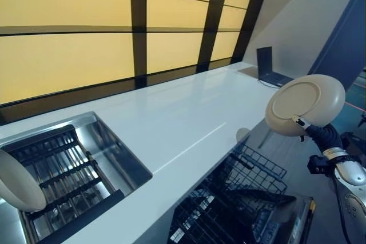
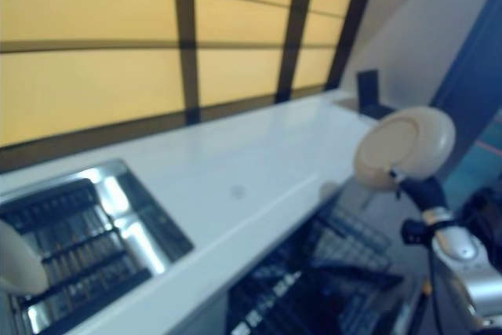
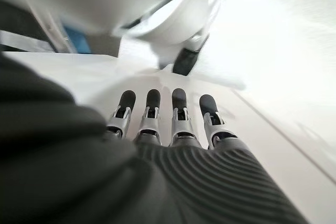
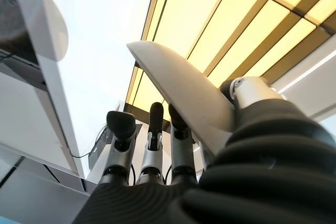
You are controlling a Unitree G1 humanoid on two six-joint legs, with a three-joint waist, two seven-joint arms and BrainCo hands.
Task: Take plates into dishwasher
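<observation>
Pinching plate [image 1: 305, 104] — right hand [image 4: 178, 129] underneath

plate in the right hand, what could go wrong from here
The right hand pinches the beige plate only at its lower rim, held up on edge above the open dishwasher rack; it could slip and drop onto the wire. Lowering it, the plate may knock the white counter's edge, which is close by. A second plate leans at the sink rack edge. The left hand shows only in its wrist view, fingers straight, unable to help.
</observation>
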